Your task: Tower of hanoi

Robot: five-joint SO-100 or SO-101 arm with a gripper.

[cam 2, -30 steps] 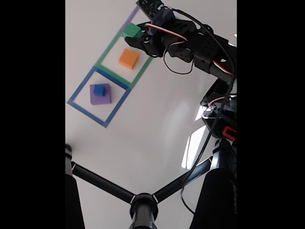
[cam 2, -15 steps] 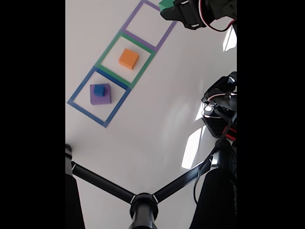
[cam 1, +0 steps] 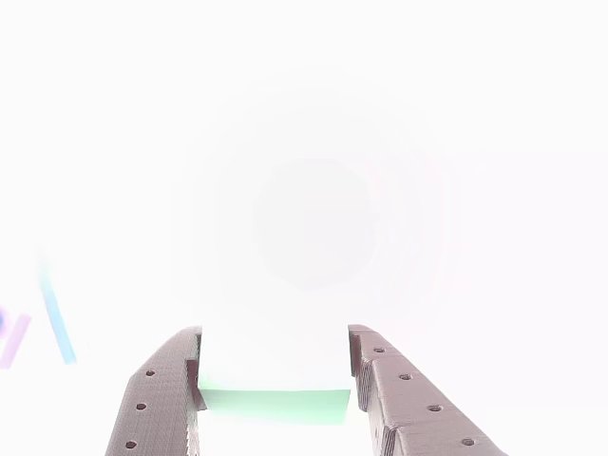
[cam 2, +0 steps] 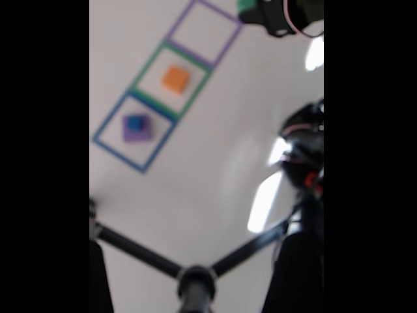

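Note:
My gripper (cam 2: 251, 12) is high at the top edge of the fixed view, shut on a green block (cam 2: 245, 6). In the other view the green block (cam 1: 275, 404) sits between the two brown fingers (cam 1: 161, 399), washed out by glare. An orange block (cam 2: 176, 78) lies in the green taped square (cam 2: 144, 67). A small blue block (cam 2: 135, 122) is stacked on a purple block (cam 2: 138, 133) inside the blue taped square (cam 2: 107, 124). The purple taped square (cam 2: 227, 45) holds nothing.
A black tripod (cam 2: 195, 277) spreads its legs across the bottom of the fixed view. The arm's base and cables (cam 2: 301, 156) stand at the right. Bright reflections (cam 2: 264, 199) lie on the white table.
The gripper rose with the green block from above the orange block's square to the top edge, then drifted slightly right. The fixed view has gone blurry.

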